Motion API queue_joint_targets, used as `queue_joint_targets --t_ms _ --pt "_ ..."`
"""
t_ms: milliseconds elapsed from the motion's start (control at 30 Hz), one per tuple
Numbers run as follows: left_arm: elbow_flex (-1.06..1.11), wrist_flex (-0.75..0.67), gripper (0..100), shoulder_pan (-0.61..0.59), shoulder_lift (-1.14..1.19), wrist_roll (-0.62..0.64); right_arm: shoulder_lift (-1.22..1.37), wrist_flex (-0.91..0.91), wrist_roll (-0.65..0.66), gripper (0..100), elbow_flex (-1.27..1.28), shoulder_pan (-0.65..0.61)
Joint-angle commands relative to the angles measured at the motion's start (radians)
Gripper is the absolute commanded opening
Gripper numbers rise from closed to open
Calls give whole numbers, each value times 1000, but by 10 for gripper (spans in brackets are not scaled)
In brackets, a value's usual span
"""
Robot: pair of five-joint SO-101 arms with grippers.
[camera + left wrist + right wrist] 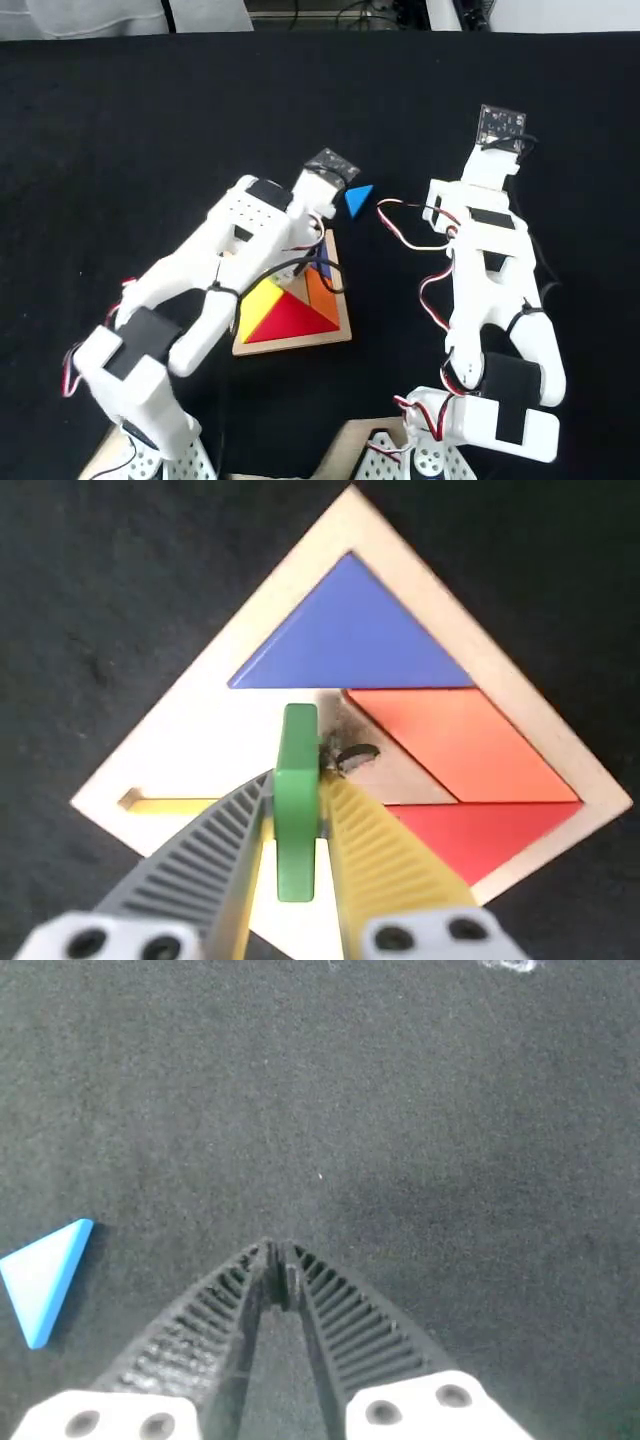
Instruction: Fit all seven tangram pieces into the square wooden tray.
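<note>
Currently the left fingers (225, 840) are clamped on a green piece (297, 825), held on edge over the bare middle of the tray (180, 770). Risk: if released edge-up, the piece may topple and rest tilted across the blue triangle (350, 635) or the orange parallelogram (450, 745) — both lie flat in the tray, as does the red triangle (480, 830). The pieces are smooth, painted, sharp-cornered slabs; the tray is pale wood with a raised rim. Further right, a light-blue triangle (358, 198) lies flat on the matt black table (150, 120), outside the tray — thin, likely offering little edge to grip. The ribbed right fingers (215, 1310) are closed on nothing above the table.
</note>
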Motion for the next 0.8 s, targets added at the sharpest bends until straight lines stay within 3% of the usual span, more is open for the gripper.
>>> queue_joint_targets --t_ms 0,767 --pt "-56 -3 29 7 28 25 1 -14 -2 11 -61 -6" --pt "-94 20 29 68 41 68 -1 -14 -2 11 -61 -6"
